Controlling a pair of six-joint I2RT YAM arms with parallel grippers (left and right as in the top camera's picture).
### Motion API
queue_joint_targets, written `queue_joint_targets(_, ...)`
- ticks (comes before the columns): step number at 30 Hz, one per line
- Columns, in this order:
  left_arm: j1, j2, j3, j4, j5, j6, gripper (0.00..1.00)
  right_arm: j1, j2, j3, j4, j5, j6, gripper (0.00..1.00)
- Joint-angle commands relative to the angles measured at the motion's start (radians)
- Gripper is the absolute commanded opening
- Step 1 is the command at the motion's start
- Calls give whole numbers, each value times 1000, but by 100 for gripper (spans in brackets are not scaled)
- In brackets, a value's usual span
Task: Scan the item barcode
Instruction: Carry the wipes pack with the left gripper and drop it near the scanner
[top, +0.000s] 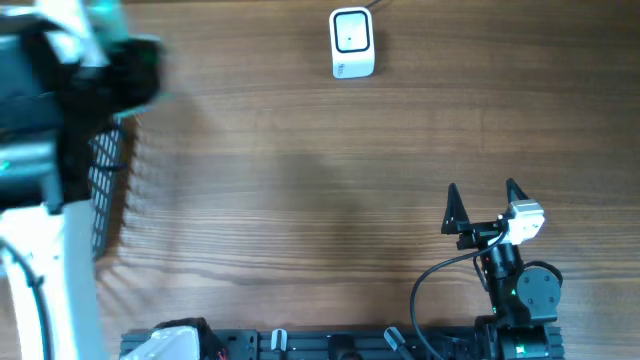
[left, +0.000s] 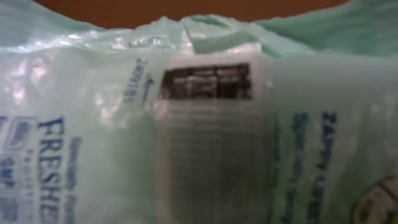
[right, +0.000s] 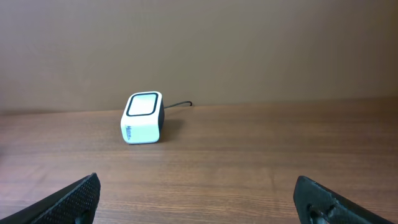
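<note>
A pale green plastic package (left: 199, 124) with blue print fills the left wrist view, very close and blurred. A white label with a dark printed block (left: 208, 81) sits on it near the top. Overhead, my left gripper (top: 105, 50) is a motion-blurred dark mass at the far left, with a pale green-white shape (top: 95, 18) at its tip. Its fingers do not show clearly, so grip and opening are unclear. The white scanner (top: 352, 42) (right: 143, 117) stands at the back centre. My right gripper (top: 485, 205) (right: 198, 190) rests open and empty at the front right, facing the scanner.
A grey-blue mesh basket (top: 108, 190) stands at the left edge, partly under the left arm. A black rail (top: 330, 345) runs along the front edge, with the left arm's white base (top: 170, 340) at its left end. Bare wooden tabletop (top: 300, 180) lies between the arms and the scanner.
</note>
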Motion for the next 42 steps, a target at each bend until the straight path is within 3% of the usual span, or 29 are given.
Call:
queue_joint_targets(1,-202,82,13,-53,-108,-57,56,-7,0,-1,3,16,8,100)
queue_joint_targets(6,-445,264,13,-71,-152,-150,56,-7,0,-1,3,16,8,100)
queue_joint_targets(9,-589,413,13,-65,-224,-312,57,-7,0,-1,3,17,8,100)
queue_joint_targets(19,-838,699,13,80,-316,-537,60,-7,0,-1,3,16,8,100)
queue_joint_targets(24,-917,744,13,119,-483,-812,64,-7,0,-1,3,16,8,100)
queue_joint_targets(30,-989,808,13,162,-481,-815,71,-7,0,-1,3,16,8,100)
queue_joint_targets(33,-998,817,13,173,-481,-815,88,-7,0,-1,3,17,8,100)
queue_joint_targets(34,-998,817,13,173,-481,-812,99,-7,0,-1,3,16,8,100)
queue_joint_targets(42,-972,741,24,174,-486,-669,100,-7,0,-1,3,16,8,100)
